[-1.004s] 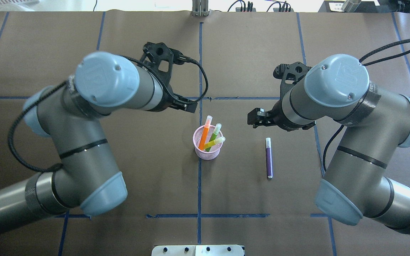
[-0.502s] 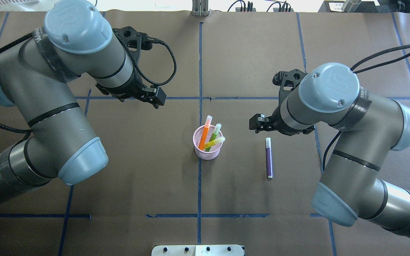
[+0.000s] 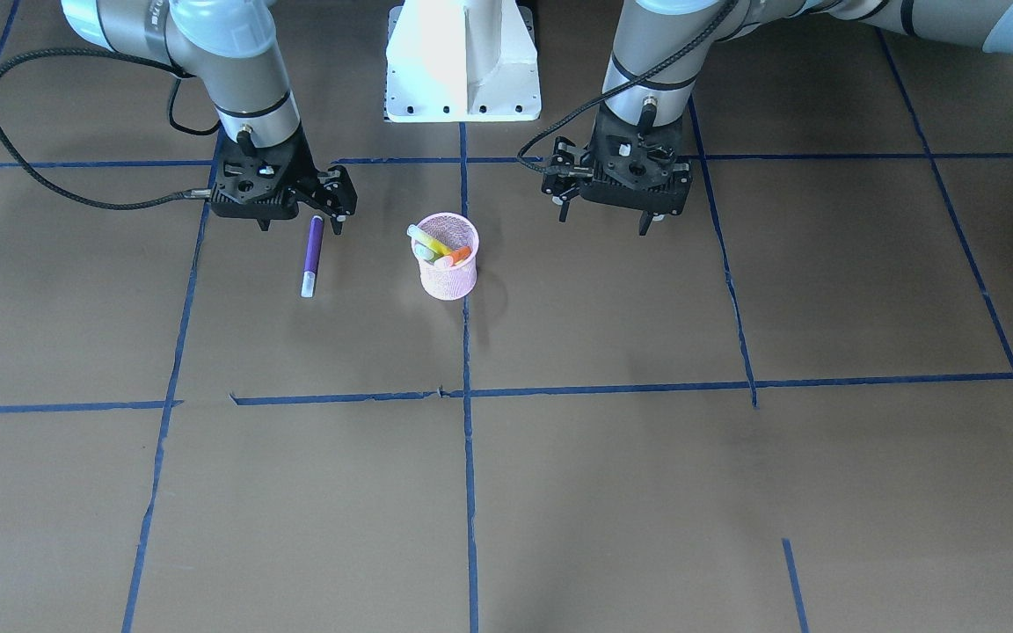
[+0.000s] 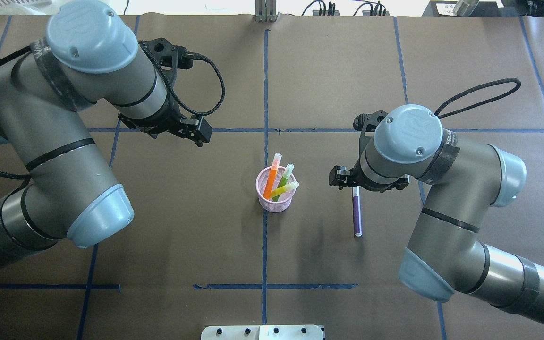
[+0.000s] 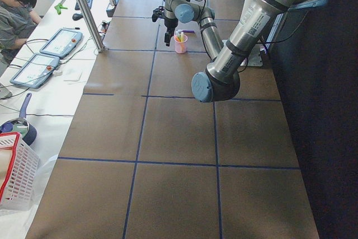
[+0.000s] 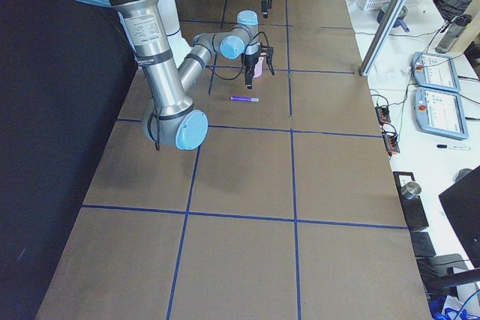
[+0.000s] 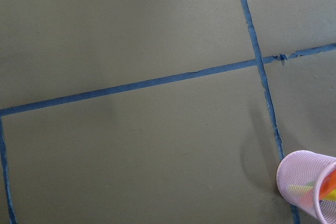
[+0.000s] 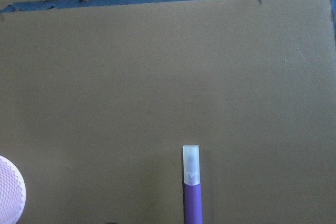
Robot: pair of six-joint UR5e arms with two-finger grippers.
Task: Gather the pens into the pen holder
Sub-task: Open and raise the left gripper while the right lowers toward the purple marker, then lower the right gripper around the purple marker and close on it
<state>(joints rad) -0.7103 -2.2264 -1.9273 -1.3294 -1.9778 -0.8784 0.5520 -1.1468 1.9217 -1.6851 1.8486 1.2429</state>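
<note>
The pink mesh pen holder (image 4: 276,199) stands near the table's middle and holds an orange (image 4: 270,182), a green (image 4: 283,182) and a yellow pen (image 4: 285,190). It also shows in the front view (image 3: 448,264). A purple pen (image 4: 357,215) lies flat on the table to its right, pale cap end away from the robot. My right gripper (image 3: 300,227) hovers open over the purple pen's (image 3: 311,255) end farthest from the robot. Its wrist view shows the pen's cap end (image 8: 191,182). My left gripper (image 3: 605,221) is open and empty, left of the holder (image 7: 310,190).
Blue tape lines (image 4: 265,255) cross the brown table. The robot's white base plate (image 3: 462,88) sits at the table's near edge. An operator's bench with tablets (image 5: 56,43) and a white basket (image 5: 14,177) runs along the far side.
My left arm has swung back and to the left, away from the holder. My right arm has moved toward the robot's side and lower, over the purple pen.
</note>
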